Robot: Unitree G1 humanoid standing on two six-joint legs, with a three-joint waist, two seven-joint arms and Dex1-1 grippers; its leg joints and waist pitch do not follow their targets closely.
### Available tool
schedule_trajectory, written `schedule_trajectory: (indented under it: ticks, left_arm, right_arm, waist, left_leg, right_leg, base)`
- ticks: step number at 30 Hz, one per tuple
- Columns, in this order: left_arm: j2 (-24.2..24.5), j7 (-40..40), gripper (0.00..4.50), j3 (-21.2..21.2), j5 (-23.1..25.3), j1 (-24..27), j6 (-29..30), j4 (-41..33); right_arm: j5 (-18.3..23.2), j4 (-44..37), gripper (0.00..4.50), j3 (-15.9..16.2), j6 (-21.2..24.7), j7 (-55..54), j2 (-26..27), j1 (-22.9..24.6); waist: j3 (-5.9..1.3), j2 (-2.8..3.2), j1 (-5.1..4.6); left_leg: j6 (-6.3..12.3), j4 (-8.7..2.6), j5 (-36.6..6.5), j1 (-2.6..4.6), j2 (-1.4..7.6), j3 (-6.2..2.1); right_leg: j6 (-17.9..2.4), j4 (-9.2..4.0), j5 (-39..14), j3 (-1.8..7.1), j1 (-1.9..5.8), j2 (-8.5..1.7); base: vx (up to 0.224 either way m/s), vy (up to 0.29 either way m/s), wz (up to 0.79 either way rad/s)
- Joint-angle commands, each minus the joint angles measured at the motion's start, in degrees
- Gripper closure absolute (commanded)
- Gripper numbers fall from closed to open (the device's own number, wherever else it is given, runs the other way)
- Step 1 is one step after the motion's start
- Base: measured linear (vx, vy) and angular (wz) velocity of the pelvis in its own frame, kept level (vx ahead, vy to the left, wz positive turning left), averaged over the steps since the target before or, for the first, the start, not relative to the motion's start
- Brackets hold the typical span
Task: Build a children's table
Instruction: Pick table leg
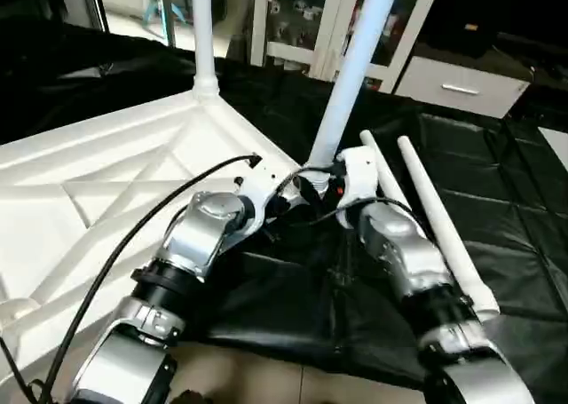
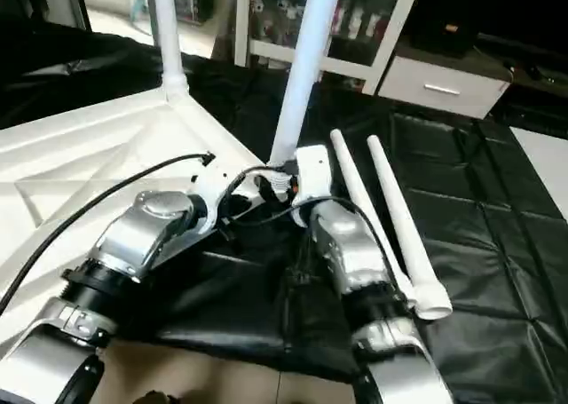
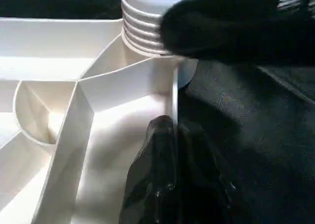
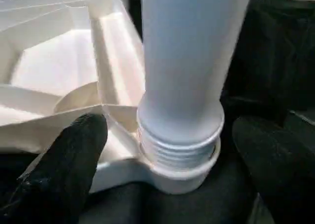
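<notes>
Legs are going into the upturned top (image 1: 106,169), which lies ribs-up on a black mat (image 1: 497,200). One leg (image 1: 202,31) stands in the far corner socket. A second leg (image 4: 184,61) stands in the socket (image 4: 179,177) at the corner nearest the arms, its threaded collar only partly sunk, with several ridges above the rim.

The right gripper (image 4: 162,155) has its fingers (image 4: 64,160) spread wide either side of that collar, gripping nothing. The left gripper (image 3: 172,145) is pinched closed on the top's edge rib, a finger on each side, just beside the same socket.

Judging by the exposed threads, the step in hand is screwing this leg home. To do it well, keep the leg upright over the socket, close on the tube just above the collar, turn in short strokes and re-grip, while the left gripper holds the top so it does not spin on the mat. A tilted leg could cross-thread.

Two spare legs (image 1: 435,217) lie side by side on the mat, along the right forearm. Behind the mat stands a cabinet (image 1: 311,22); what is behind its glass is too blurred to name.
</notes>
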Motion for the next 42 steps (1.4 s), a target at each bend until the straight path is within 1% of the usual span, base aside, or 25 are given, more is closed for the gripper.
schedule_trajectory:
  ticks: [1,3,4,6,7,9,10,11,12,13,14,15,16,18,19,20,21,25,30,32,35,37,40,41,42]
  left_arm:
    - [1.23,-2.8,4.5,-0.63,-0.48,-0.78,-4.22,-0.9]
    - [2.04,-3.96,4.5,-1.09,-0.5,-0.19,-5.08,-1.0]
    - [2.67,-5.31,4.5,-1.42,-0.74,0.15,-6.17,-1.12]
    - [3.93,-7.49,4.5,-1.92,-1.05,0.87,-7.14,-1.69]
    - [4.65,-9.61,4.5,-2.13,-1.75,1.44,-7.86,-2.37]
    - [5.05,-10.93,4.5,-2.24,-2.22,1.82,-8.24,-2.83]
    - [5.69,-12.63,4.5,-2.6,-2.57,2.23,-9.56,-3.31]
    - [6.25,-14.45,4.5,-2.74,-3.31,2.73,-9.74,-3.98]
    - [7.17,-17.25,4.5,-3.33,-4.03,3.44,-12.07,-4.67]
    - [8.44,-22.07,4.5,-4.22,-5.72,4.81,-14.23,-6.44]
    - [8.6,-22.76,4.5,-4.34,-6.0,5.02,-14.37,-6.76]
    - [8.81,-23.66,4.5,-4.52,-6.37,5.3,-14.51,-7.22]
    - [9.11,-25.02,4.5,-4.81,-6.98,5.77,-14.63,-8.11]
    - [10.32,-29.22,4.5,-6.5,-8.41,7.22,-14.73,-11.15]
    - [10.44,-29.8,4.5,-6.74,-8.54,7.4,-14.78,-11.51]
    - [10.71,-31.25,4.5,-7.38,-8.87,7.82,-14.85,-12.38]
    - [10.84,-32.02,4.5,-7.8,-8.97,8.0,-15.3,-12.72]
    - [11.25,-34.37,4.5,-8.89,-8.63,8.12,-17.06,-12.8]
    - [11.04,-35.05,4.5,-8.87,-7.88,7.07,-18.06,-11.35]
    - [11.05,-35.18,4.5,-8.91,-7.71,6.54,-18.23,-10.87]
    - [11.16,-35.68,4.5,-8.86,-7.68,6.42,-18.44,-10.72]
    - [11.33,-36.33,4.5,-8.92,-7.57,6.26,-19.0,-10.28]
    - [11.35,-36.72,4.5,-8.91,-7.36,6.12,-19.77,-9.52]
    - [11.34,-36.69,4.5,-8.9,-7.26,6.04,-20.04,-9.13]
    - [11.34,-36.68,4.5,-8.89,-7.24,6.02,-20.11,-9.03]
  right_arm:
    - [0.87,-5.2,0.06,-1.31,2.89,1.41,-2.8,1.91]
    - [1.22,-7.31,0.06,-1.78,4.01,2.52,-4.41,3.11]
    - [1.73,-8.91,0.06,-1.91,5.22,4.1,-5.76,3.87]
    - [3.37,-12.12,0.06,-1.96,7.9,8.17,-8.54,5.48]
    - [4.99,-14.0,0.06,-2.18,8.56,11.55,-10.42,6.59]
    - [6.07,-15.14,0.06,-2.34,8.79,13.67,-11.56,7.31]
    - [7.23,-16.54,0.06,-2.39,9.02,16.41,-13.35,8.23]
    - [8.38,-17.63,0.06,-2.49,8.8,19.44,-15.17,9.03]
    - [9.8,-18.97,0.06,-2.35,9.18,23.23,-17.46,9.89]
    - [11.79,-20.57,0.06,-2.29,9.79,28.69,-20.39,10.95]
    - [12.05,-20.78,0.06,-2.31,10.05,29.34,-20.71,11.06]
    - [12.34,-21.01,0.06,-2.28,10.36,30.2,-21.16,11.2]
    - [12.58,-21.22,0.06,-1.96,10.76,31.61,-21.95,11.37]
    - [11.86,-21.36,0.06,-0.17,10.21,35.75,-24.72,11.8]
    - [11.64,-21.29,0.06,0.13,10.02,36.35,-25.07,11.75]
    - [11.08,-21.01,0.06,0.92,9.48,37.94,-25.92,11.5]
    - [10.96,-20.76,0.06,1.33,9.1,38.99,-26.23,11.29]
    - [10.86,-20.66,0.06,3.7,5.5,44.53,-27.78,11.15]
    - [9.08,-19.07,0.06,6.2,3.01,48.64,-28.52,10.12]
    - [7.56,-17.23,0.06,7.64,1.28,49.93,-28.68,9.21]
    - [6.66,-15.45,0.06,8.45,-0.14,51.05,-28.62,8.47]
    - [6.19,-12.86,0.32,9.05,-1.55,51.83,-28.02,7.16]
    - [5.38,-9.91,0.45,9.69,-2.9,52.21,-26.78,5.62]
    - [4.87,-9.2,0.74,10.08,-3.51,52.48,-26.63,5.39]
    - [4.73,-9.03,0.74,10.18,-3.67,52.55,-26.59,5.34]
  waist:
    - [-4.02,1.05,0.66]
    - [-3.98,0.91,0.65]
    - [-3.98,0.96,0.67]
    - [-3.84,1.09,0.78]
    - [-3.84,1.09,0.94]
    - [-3.75,1.05,1.07]
    - [-3.75,1.15,1.37]
    - [-3.77,1.12,1.56]
    - [-3.72,1.1,1.72]
    - [-3.68,0.95,2.01]
    - [-3.66,0.99,2.14]
    - [-3.6,1.06,2.25]
    - [-3.5,1.19,2.27]
    - [-3.43,1.03,2.52]
    - [-3.4,1.13,2.64]
    - [-3.32,1.06,2.82]
    - [-3.26,0.92,2.96]
    - [-3.25,0.88,3.28]
    - [-3.35,0.72,3.24]
    - [-3.37,0.74,3.12]
    - [-3.47,0.73,3.12]
    - [-3.54,0.89,3.06]
    - [-3.63,0.77,2.91]
    - [-3.6,0.77,2.91]
    - [-3.55,0.79,2.89]
  left_leg:
    - [0.83,-3.11,-5.47,2.25,0.73,-0.34]
    - [0.8,-3.09,-5.69,2.17,0.71,-0.32]
    - [0.73,-3.08,-6.53,2.18,0.76,-0.28]
    - [0.77,-3.15,-7.85,2.24,0.89,-0.33]
    - [0.86,-3.13,-8.41,2.35,0.9,-0.33]
    - [0.77,-3.2,-8.57,2.26,1.04,-0.35]
    - [0.71,-3.18,-9.81,2.4,1.08,-0.38]
    - [0.71,-3.14,-10.21,2.46,1.15,-0.35]
    - [0.63,-3.19,-10.43,2.45,1.24,-0.35]
    - [1.04,-3.16,-10.75,2.42,1.24,-0.36]
    - [1.2,-3.15,-11.0,2.41,1.33,-0.43]
    - [1.24,-3.18,-10.99,2.41,1.29,-0.38]
    - [1.26,-3.2,-11.32,2.52,1.32,-0.24]
    - [0.69,-3.26,-12.79,2.55,1.44,-0.29]
    - [0.46,-3.33,-13.16,2.58,1.45,-0.32]
    - [-0.02,-3.36,-14.16,2.8,1.51,-0.23]
    - [-0.35,-3.4,-15.09,2.8,1.53,-0.24]
    - [-1.34,-3.58,-17.36,2.68,1.55,-0.47]
    - [-1.2,-3.52,-17.2,2.39,1.49,-0.58]
    - [-1.1,-3.46,-16.8,2.36,1.44,-0.57]
    - [-0.84,-3.29,-16.04,2.42,1.44,-0.5]
    - [-0.51,-3.24,-15.18,2.32,1.37,-0.5]
    - [-0.17,-3.08,-14.76,2.38,1.31,-0.42]
    - [-0.1,-3.06,-14.86,2.38,1.31,-0.41]
    - [-0.1,-3.09,-15.08,2.36,1.31,-0.41]
  right_leg:
    - [-12.56,-2.54,8.54,0.85,3.0,-1.45]
    - [-12.6,-2.53,8.08,0.87,3.08,-1.45]
    - [-12.78,-2.59,6.67,0.91,2.99,-1.57]
    - [-12.71,-2.73,5.1,0.94,2.93,-1.6]
    - [-12.74,-2.81,4.4,0.92,2.95,-1.58]
    - [-12.91,-2.78,4.0,0.95,2.89,-1.73]
    - [-12.99,-2.94,2.37,0.91,2.78,-1.77]
    - [-13.14,-2.88,2.03,0.92,2.7,-1.81]
    - [-13.22,-2.9,1.73,0.92,2.71,-1.86]
    - [-13.13,-3.0,1.31,0.94,2.87,-1.89]
    - [-13.19,-2.96,1.08,0.94,2.92,-1.99]
    - [-13.21,-2.92,0.68,0.93,2.78,-2.02]
    - [-13.53,-2.96,-0.29,0.92,2.43,-1.89]
    - [-13.41,-3.15,-3.1,0.87,2.33,-2.1]
    - [-13.3,-3.2,-4.07,0.87,2.26,-2.15]
    - [-13.11,-3.41,-5.63,0.89,1.95,-2.14]
    - [-12.84,-3.52,-7.08,0.89,1.91,-2.21]
    - [-11.14,-3.79,-11.22,0.89,1.77,-2.49]
    - [-10.82,-3.74,-11.56,0.86,1.85,-2.56]
    - [-10.98,-3.72,-11.58,0.85,1.8,-2.52]
    - [-11.54,-3.59,-10.49,0.84,1.78,-2.5]
    - [-12.13,-3.4,-8.68,0.77,1.87,-2.34]
    - [-12.92,-3.23,-7.74,0.74,1.93,-2.3]
    - [-13.0,-3.26,-7.89,0.73,1.88,-2.29]
    - [-12.96,-3.3,-8.21,0.74,1.92,-2.29]
  base:
    - [0.0,0.0,0.0]
    - [0.0,0.0,0.0]
    - [0.0,0.0,0.0]
    - [0.0,0.0,0.0]
    - [0.0,0.0,0.0]
    - [0.0,0.0,0.0]
    - [0.0,0.0,0.0]
    - [0.0,0.0,0.0]
    - [0.0,0.0,0.0]
    - [0.0,0.0,0.0]
    - [0.0,0.0,0.0]
    - [0.0,0.0,0.0]
    - [0.0,0.0,0.0]
    - [0.0,0.0,0.0]
    - [0.0,0.0,0.0]
    - [0.0,0.0,0.0]
    - [0.0,0.0,0.0]
    - [0.0,0.0,0.0]
    - [0.0,0.0,0.0]
    - [0.0,0.0,0.0]
    - [0.0,0.0,0.0]
    - [0.0,0.0,0.0]
    - [0.0,0.0,0.0]
    - [0.0,0.0,0.0]
    - [0.0,0.0,0.0]
